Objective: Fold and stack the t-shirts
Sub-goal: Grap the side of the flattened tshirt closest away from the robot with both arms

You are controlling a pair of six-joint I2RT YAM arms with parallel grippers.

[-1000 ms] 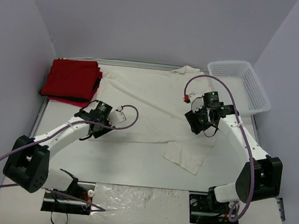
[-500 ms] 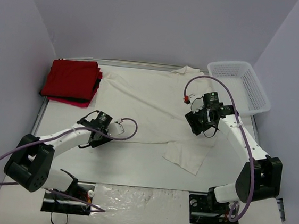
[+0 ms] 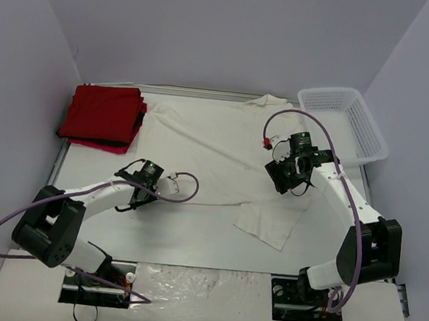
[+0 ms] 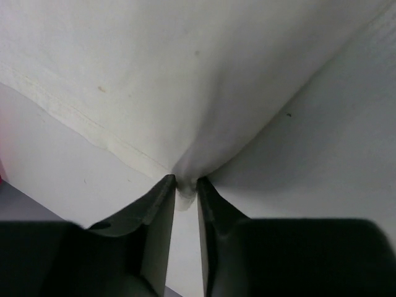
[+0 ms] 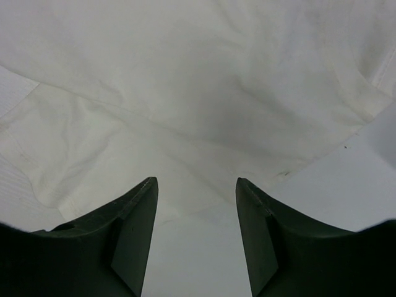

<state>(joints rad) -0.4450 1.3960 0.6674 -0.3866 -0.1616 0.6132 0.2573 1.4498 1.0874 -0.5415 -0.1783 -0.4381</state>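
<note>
Cream-white t-shirt [image 3: 216, 141] spread flat mid-table [image 3: 184, 234], left gripper [image 4: 185, 185] pinching its near hem, right gripper [image 5: 196, 185] jaws apart over its right side, red t-shirts [image 3: 104, 114] stacked far-left corner.
</note>
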